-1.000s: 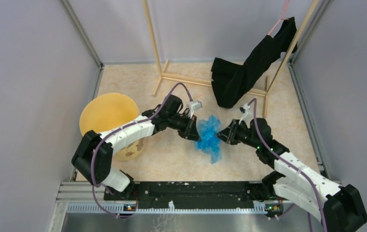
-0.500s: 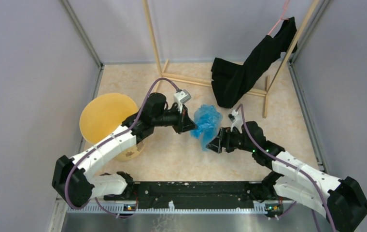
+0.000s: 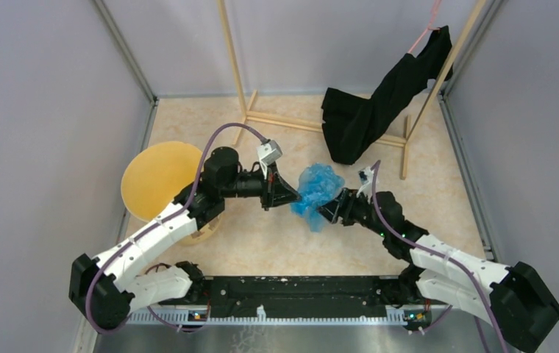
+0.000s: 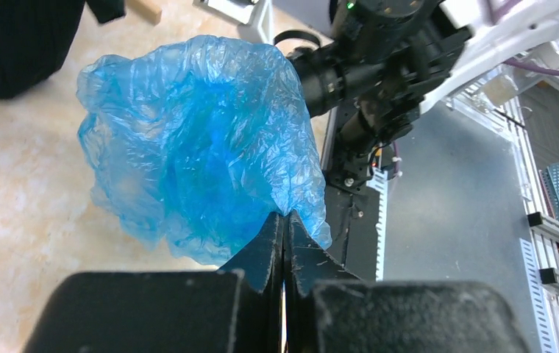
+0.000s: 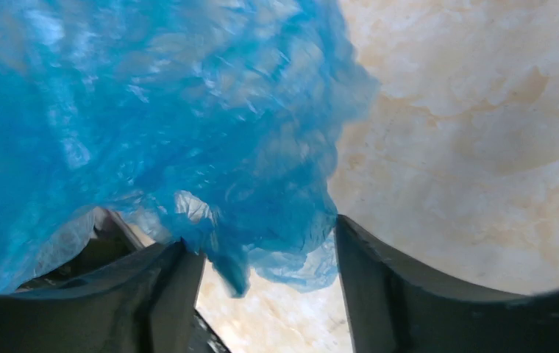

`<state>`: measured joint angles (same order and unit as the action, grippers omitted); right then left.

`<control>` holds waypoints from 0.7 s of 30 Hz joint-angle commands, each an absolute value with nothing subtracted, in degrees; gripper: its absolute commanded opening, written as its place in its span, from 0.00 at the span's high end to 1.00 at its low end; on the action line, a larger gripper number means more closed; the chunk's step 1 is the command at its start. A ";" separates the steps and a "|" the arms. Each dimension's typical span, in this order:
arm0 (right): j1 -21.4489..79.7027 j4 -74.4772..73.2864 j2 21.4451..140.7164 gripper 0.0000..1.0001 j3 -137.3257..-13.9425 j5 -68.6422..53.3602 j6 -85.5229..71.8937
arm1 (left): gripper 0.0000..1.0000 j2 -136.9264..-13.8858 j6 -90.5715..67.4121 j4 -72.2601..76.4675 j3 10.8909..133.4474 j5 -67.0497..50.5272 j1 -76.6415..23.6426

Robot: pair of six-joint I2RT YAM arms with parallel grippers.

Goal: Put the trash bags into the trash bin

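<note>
Blue trash bag hangs pinched in the closed left gripper, likely for carrying to the trash bin; right gripper gapes open around it.

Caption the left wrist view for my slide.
Left claw pinched shut on the wrinkly translucent blue plastic bag, beige marbled tabletop beyond.

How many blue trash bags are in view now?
1. The blue trash bag is mid-table between the arms, pinched in the jaws of the left gripper; another could be bunched inside it.
</note>
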<state>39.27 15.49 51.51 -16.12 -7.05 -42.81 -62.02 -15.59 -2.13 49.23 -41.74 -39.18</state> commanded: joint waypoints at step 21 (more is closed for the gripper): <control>28.48 -18.97 30.02 1.00 -25.96 7.54 -29.25 | 1.00 -42.66 -13.36 0.22 44.47 -5.29 -39.36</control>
